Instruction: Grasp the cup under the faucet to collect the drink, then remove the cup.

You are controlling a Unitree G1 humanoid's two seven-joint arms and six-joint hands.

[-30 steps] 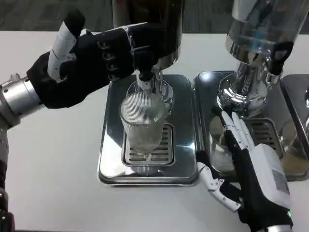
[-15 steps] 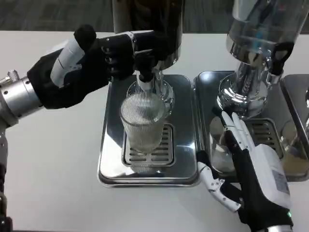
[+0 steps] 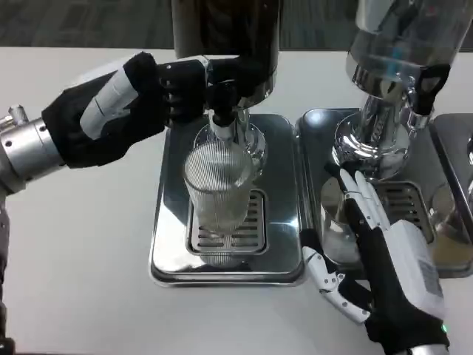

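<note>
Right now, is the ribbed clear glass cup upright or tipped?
Upright: the ribbed clear glass cup stands on the slotted steel drip tray, rim up, below the faucet.

cups: 1 [image 3: 216,188] | dispensers: 2 [image 3: 225,44] [image 3: 392,81] | drip trays: 2 [image 3: 166,244] [image 3: 314,148] | hands: 2 [image 3: 133,107] [image 3: 384,259]

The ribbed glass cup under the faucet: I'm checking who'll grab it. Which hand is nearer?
Left. The left hand is at the faucet just above the cup; the right hand is held apart above the neighbouring tray.

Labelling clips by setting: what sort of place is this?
Probably a self-serve drink station: two dispensers, left one with a ribbed glass cup under its faucet, on steel drip trays atop a white table.
</note>
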